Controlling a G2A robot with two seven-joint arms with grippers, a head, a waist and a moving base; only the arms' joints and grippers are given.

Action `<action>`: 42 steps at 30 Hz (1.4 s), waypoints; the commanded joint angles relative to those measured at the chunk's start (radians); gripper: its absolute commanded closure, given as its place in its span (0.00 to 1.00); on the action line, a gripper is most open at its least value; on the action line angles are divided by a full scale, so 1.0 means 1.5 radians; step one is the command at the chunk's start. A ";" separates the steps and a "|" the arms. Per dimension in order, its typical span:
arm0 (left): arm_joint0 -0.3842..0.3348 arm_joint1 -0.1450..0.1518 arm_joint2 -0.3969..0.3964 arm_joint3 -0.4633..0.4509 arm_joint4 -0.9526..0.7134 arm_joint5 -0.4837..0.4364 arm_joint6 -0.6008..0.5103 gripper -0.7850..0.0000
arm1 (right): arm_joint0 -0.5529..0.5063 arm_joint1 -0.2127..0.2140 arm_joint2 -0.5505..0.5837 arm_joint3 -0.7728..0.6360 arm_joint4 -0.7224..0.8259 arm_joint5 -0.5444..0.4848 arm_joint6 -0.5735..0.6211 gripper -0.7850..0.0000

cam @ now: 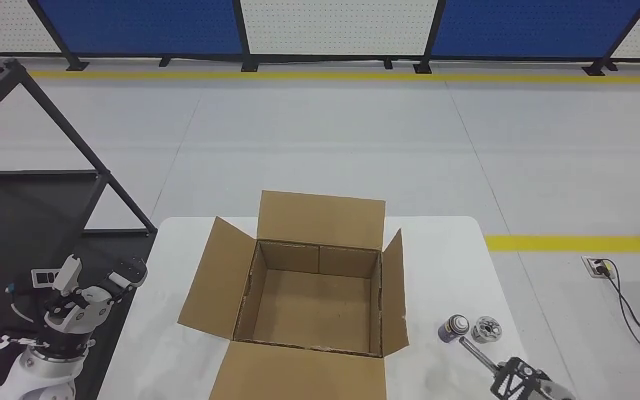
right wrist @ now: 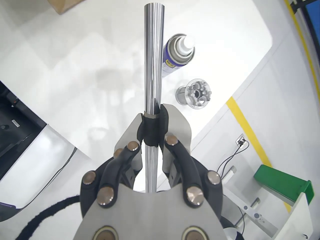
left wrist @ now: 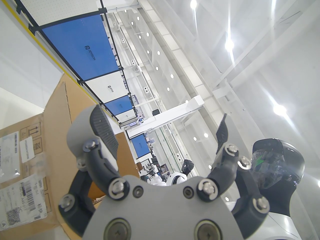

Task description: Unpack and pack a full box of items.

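1. Right jaws: clamped on a steel rod [right wrist: 153,58], pinching it partway along, with the long end jutting forward past the tips.
2. Left jaws: spread wide, with nothing between the ribbed pads [left wrist: 103,131]. Tilted up toward the ceiling, off the left edge of the surface [cam: 440,265], with a flap of the cardboard box [left wrist: 57,116] near.
3. Just past the rod's free end: a spray can [right wrist: 178,51] and a spool-shaped metal part [right wrist: 195,94], both standing on end. Close together but apart, on the surface to the right of the box.
4. In the middle of the surface: the box, all four flaps folded out, bare inside.
5. Step in hand, by judgement: with the box empty and the rod held over the surface next to the other two pieces, either the tail of unpacking or the start of repacking. Cannot tell which.
6. Next move, if unpacking: lower the rod flat beside the can without knocking it, then let go. If packing: carry it over the right flap and lay it along the box floor, angled to clear the walls.
7. Count: one box, one rod, one spray can, one spool-shaped part. Three loose items, none in the box.
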 commanded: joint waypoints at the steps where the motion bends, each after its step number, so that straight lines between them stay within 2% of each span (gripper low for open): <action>1: 0.000 0.000 0.000 0.000 0.000 0.000 0.000 0.00 | -0.065 -0.007 0.060 -0.057 -0.006 0.010 -0.046 1.00; 5: 0.000 0.000 0.000 0.000 0.000 0.000 0.000 0.00 | -0.096 -0.015 0.137 -0.060 0.003 -0.012 -0.163 1.00; 10: 0.000 0.000 0.000 0.000 0.000 0.000 0.000 0.00 | -0.063 -0.013 0.215 -0.060 0.038 -0.104 -0.250 1.00; 13: 0.000 0.000 0.000 0.000 0.000 0.000 0.000 0.00 | -0.019 -0.004 0.237 -0.060 0.083 -0.164 -0.250 1.00; 27: 0.000 0.000 0.000 0.000 0.000 0.000 0.000 0.00 | -0.019 -0.004 0.237 -0.060 0.083 -0.164 -0.250 1.00; 30: 0.000 0.000 0.000 0.000 0.000 0.000 0.000 0.00 | -0.017 -0.004 0.219 -0.060 0.094 -0.164 -0.252 1.00; 32: 0.000 0.000 0.000 0.000 0.000 0.000 0.000 0.00 | 0.008 0.001 0.201 -0.060 0.091 -0.188 -0.266 1.00; 37: 0.000 0.000 0.000 0.000 0.000 0.000 0.000 0.00 | 0.118 0.020 0.137 -0.060 0.089 -0.234 -0.282 1.00; 42: 0.000 0.000 0.000 0.000 0.000 0.000 0.000 0.00 | 0.253 0.042 0.030 -0.060 0.122 -0.239 -0.216 1.00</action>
